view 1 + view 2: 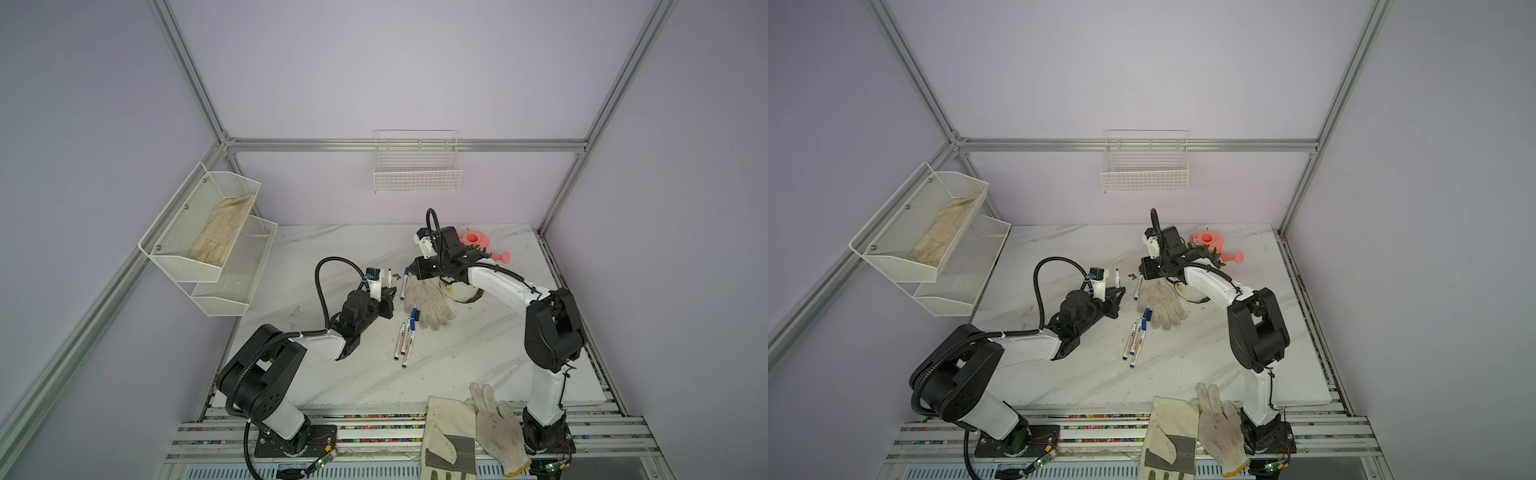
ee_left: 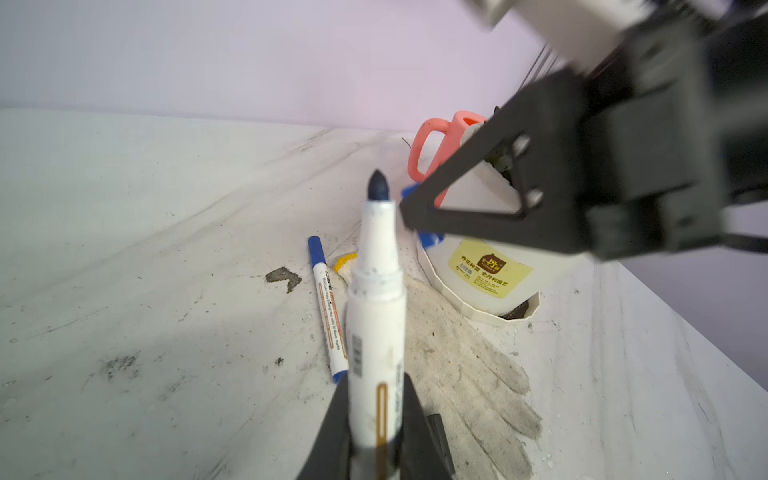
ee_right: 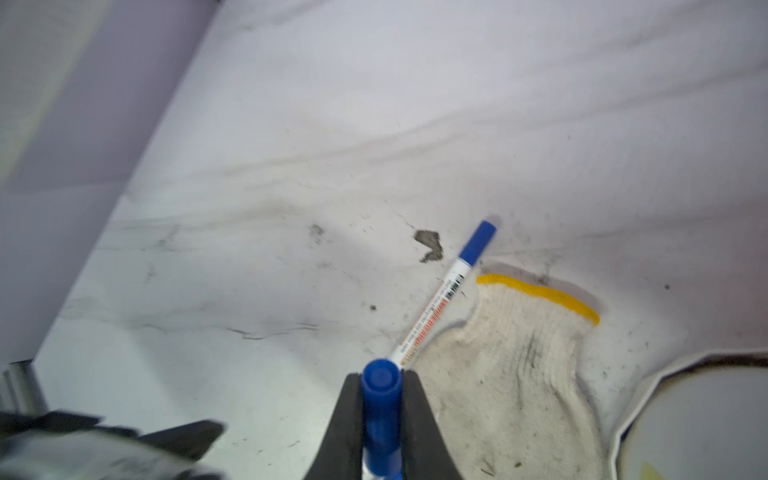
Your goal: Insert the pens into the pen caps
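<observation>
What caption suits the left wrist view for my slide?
Left end effector holds an uncapped pen, tip apart from the blue cap in the right end effector.

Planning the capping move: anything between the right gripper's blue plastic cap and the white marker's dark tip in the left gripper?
Nothing visible: only open air between the blue plastic cap and the white marker pen's bare tip.

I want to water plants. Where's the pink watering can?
In both top views the pink watering can stands at the back of the table, right of the middle, behind the right arm and the white pot.
</observation>
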Action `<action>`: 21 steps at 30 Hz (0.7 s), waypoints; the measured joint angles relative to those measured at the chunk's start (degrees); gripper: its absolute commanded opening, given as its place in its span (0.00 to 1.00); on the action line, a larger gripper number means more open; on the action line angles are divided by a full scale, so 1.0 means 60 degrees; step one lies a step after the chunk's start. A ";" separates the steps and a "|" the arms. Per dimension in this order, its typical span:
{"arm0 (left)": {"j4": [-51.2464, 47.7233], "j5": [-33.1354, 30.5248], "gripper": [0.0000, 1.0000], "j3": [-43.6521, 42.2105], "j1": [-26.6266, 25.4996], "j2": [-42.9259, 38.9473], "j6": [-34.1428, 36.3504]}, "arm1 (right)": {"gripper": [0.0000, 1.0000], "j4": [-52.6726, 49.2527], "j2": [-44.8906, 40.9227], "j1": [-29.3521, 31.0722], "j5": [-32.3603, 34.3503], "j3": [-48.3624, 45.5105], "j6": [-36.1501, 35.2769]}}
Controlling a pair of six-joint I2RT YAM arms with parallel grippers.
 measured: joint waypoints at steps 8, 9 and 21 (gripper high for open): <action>-0.0441 0.0259 0.00 0.0011 -0.0055 0.0138 0.0000 | 0.00 0.2430 -0.1235 -0.0055 -0.1555 -0.1042 0.0175; -0.0448 0.0273 0.00 0.0011 -0.0073 0.0138 0.0000 | 0.00 0.2470 -0.1228 -0.0055 -0.1668 -0.1078 0.0175; -0.0488 0.0379 0.00 0.0368 -0.0499 0.0138 0.0000 | 0.00 0.2393 -0.0747 -0.0055 -0.2528 -0.0903 -0.0047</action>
